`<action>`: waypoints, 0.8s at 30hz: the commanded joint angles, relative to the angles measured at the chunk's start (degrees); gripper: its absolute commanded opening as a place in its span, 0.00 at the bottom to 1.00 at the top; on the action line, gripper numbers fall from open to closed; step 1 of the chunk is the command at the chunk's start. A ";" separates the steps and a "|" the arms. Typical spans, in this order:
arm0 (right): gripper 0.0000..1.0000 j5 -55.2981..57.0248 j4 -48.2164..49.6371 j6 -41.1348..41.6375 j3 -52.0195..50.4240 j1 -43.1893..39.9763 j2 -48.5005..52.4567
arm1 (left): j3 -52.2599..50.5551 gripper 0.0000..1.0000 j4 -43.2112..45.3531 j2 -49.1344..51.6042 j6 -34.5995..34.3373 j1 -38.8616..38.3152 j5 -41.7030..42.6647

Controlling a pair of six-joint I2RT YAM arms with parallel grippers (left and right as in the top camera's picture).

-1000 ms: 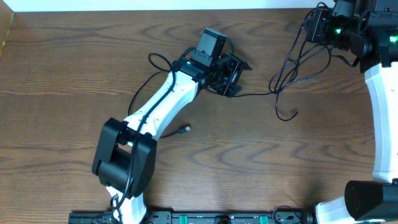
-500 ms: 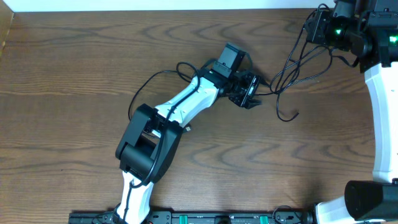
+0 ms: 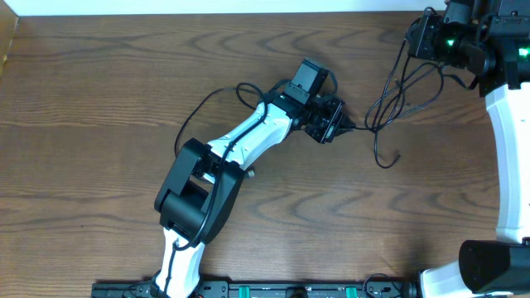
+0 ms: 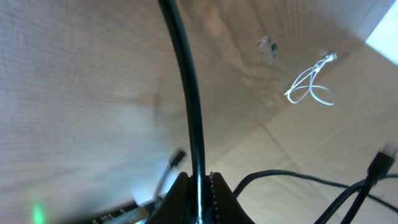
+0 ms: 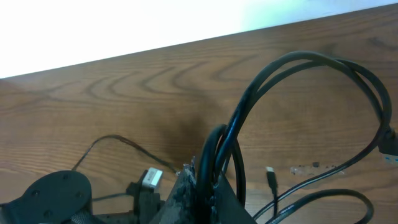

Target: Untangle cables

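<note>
Jaws of the left gripper (image 3: 334, 124) are pressed together on one black cable (image 4: 186, 93), which rises straight out of the pinch in the left wrist view. From above, that cable leaves the left gripper to its right and joins a cluster of black loops (image 3: 393, 87). The loops climb to the right gripper (image 5: 205, 174), up and to the right of the left gripper, whose jaws are clamped tight on several strands. One loose end (image 3: 387, 160) curls in the air above the wood down and to the right of the left gripper.

A white cable (image 4: 308, 87) lies in a small coil well apart from the left gripper, on a paler tan surface with seams; it shows only in the left wrist view.

A thin dark line (image 3: 203, 108) arcs to the left of the left gripper beside the white arm (image 3: 248, 136); whether it is a loose cable or the arm's wiring I cannot tell.

Below the grippers is a dark brown wood-grain table (image 3: 99, 83). A bright white strip (image 3: 207, 7) runs along its far edge, and a black rail (image 3: 273, 290) with green marks along its near edge.
</note>
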 commanded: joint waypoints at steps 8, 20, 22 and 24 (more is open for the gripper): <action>0.01 4.76 -1.38 -1.16 0.28 0.24 0.15 | 0.37 0.07 -3.48 -1.44 38.95 6.03 -6.95; 0.01 6.23 -1.57 -1.18 0.20 -1.60 8.48 | 0.37 0.07 -19.71 -24.06 57.75 13.99 -31.43; 0.01 6.25 -1.03 -1.18 0.20 -1.60 9.88 | 0.37 0.08 -21.29 -27.61 58.80 15.32 -31.43; 0.01 6.23 -0.17 -1.25 0.20 -1.60 11.04 | 0.37 0.07 -22.62 -30.21 59.43 16.63 -31.50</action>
